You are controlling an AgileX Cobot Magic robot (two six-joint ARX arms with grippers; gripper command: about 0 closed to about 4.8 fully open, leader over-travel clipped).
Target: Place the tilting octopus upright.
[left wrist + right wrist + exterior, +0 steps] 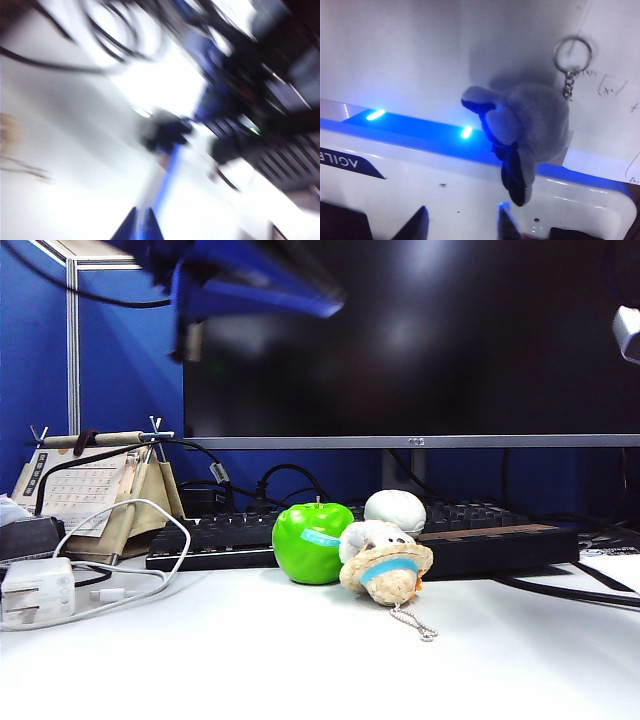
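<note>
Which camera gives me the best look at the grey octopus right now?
The right wrist view: the octopus lies there in close view, legs and keyring visible. The exterior view doesn't show it, and the left wrist view is too blurred to tell.

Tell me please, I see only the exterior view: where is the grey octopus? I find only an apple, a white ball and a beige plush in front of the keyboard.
Observer: The right wrist view shows it. The octopus lies at the edge of a white box with blue lights.
Operator: Is it upright?
Observer: No, it looks tipped over, with its legs pointing toward the right gripper and its keyring on a written paper.
Operator: Does a gripper hold it?
Observer: No. The right gripper hangs over it, open and empty. The left gripper is over the table near cables, too blurred to judge.
</note>
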